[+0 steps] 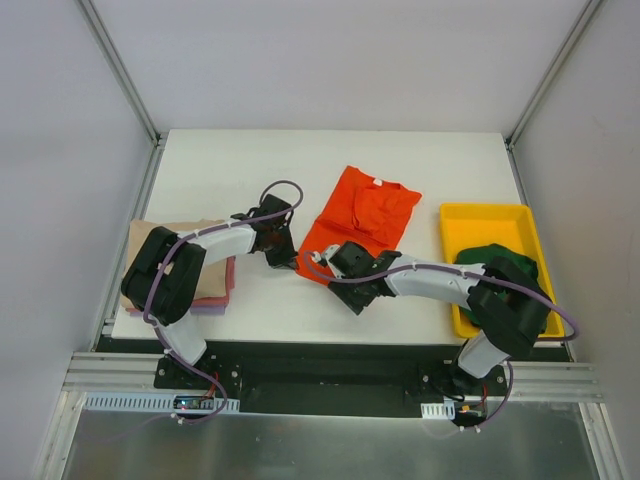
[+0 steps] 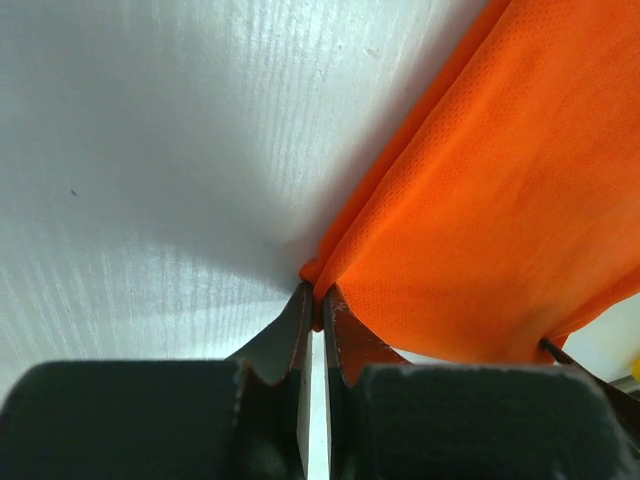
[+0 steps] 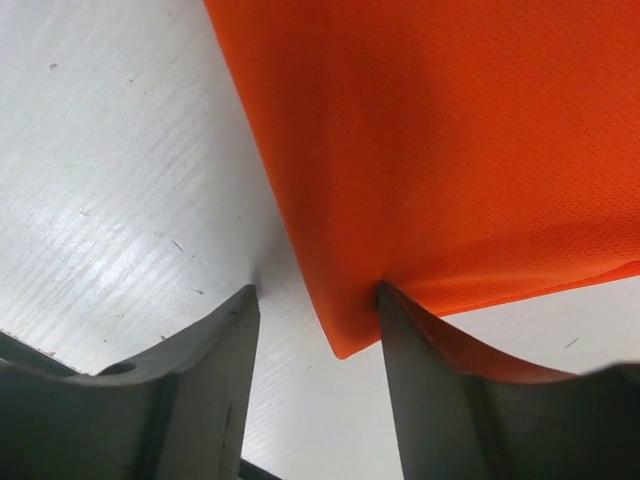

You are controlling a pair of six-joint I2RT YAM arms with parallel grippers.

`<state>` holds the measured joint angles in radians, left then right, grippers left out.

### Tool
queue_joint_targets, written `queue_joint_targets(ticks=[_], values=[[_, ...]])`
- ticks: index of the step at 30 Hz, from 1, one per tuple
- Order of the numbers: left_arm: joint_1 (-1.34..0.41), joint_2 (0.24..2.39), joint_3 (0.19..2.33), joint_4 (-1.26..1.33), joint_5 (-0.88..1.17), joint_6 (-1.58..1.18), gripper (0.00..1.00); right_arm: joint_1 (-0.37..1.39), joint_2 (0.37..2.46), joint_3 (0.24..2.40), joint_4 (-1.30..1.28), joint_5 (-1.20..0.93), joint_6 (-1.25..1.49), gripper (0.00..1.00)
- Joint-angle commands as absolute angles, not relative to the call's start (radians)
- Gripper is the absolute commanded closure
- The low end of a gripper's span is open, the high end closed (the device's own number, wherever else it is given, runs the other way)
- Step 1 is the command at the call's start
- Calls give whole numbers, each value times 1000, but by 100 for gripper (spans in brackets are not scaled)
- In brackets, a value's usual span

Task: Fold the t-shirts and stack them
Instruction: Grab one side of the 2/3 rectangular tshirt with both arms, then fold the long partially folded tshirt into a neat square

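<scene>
Left gripper [image 2: 314, 305]: closed, pinching the orange shirt's [image 2: 500, 200] edge.
Right gripper [image 3: 316, 305]: open, astride a corner of that shirt.
Orange shirt: mid-table, just beyond both grippers.
Green shirt [image 1: 490, 255]: in the yellow tray [image 1: 480, 220].

your left arm [image 1: 215, 240]: elbow folded back, forearm reaching right | your left gripper [image 2: 317, 300]: fingers pinched tight on an edge of the orange t-shirt [image 2: 500, 200] | your right arm [image 1: 430, 280]: low, stretched out leftward | your right gripper [image 3: 315, 300]: jaws apart, straddling that shirt's corner, tips down
</scene>
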<state>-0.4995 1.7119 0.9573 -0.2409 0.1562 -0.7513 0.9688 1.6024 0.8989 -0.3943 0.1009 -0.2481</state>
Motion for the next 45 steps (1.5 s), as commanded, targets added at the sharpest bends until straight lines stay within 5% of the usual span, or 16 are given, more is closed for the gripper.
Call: queue_joint_targets(ticks=[1,12,31,45], values=[[-471,1690,933,-273,120,-747,100,974,1632,927,-488,121,-169,51],[-460,1502,830,-288,65,-767,100,1114,1643,991,-508,143,-154,97],[-460,677,735,-704,-225,-831,100,1321,1462,1091,-203,-557,37,99],[-471,848,885,-615,-167,-815,100,1253,1286,977,-195,-387,90,98]])
